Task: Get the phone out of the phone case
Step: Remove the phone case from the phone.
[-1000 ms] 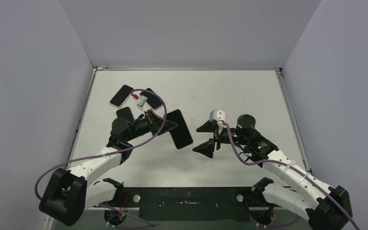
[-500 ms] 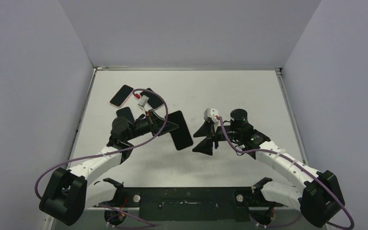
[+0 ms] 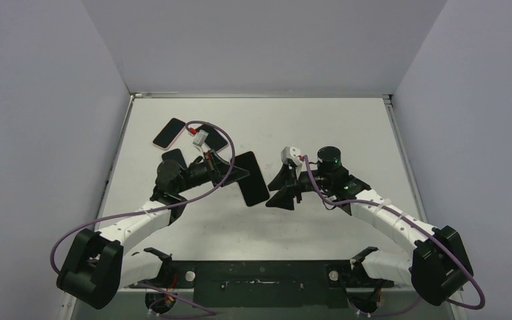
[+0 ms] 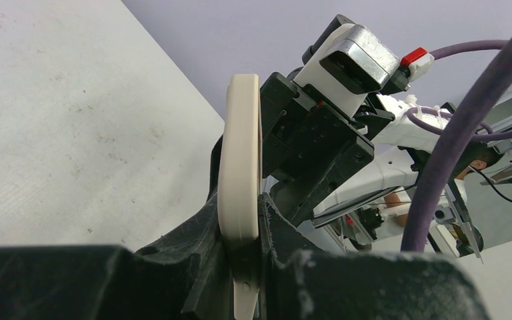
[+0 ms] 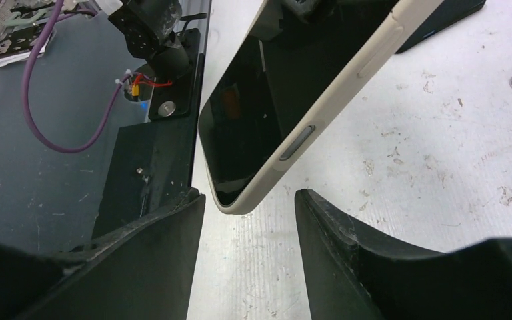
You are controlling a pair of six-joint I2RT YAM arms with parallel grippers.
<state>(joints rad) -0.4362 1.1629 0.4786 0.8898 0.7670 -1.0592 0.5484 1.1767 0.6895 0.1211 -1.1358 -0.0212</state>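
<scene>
The left gripper (image 3: 235, 175) has its jaws closed tight on the phone case (image 4: 240, 153) — the cream edge of the case stands upright, pinched between the two black fingers. The phone (image 3: 253, 179) sits in that case, held up off the bench (image 3: 320, 127) near its middle, dark screen tilted.

The right gripper (image 3: 281, 187) faces it from the other side with its jaws partly open. In the right wrist view the lower corner of the phone hangs just in front of the gap between the two fingers (image 5: 360, 260) — close to both, touching neither as far as can be seen.

A pink phone (image 3: 169, 133) and two dark phones (image 3: 213, 137) lie flat on the bench behind the left arm.
</scene>
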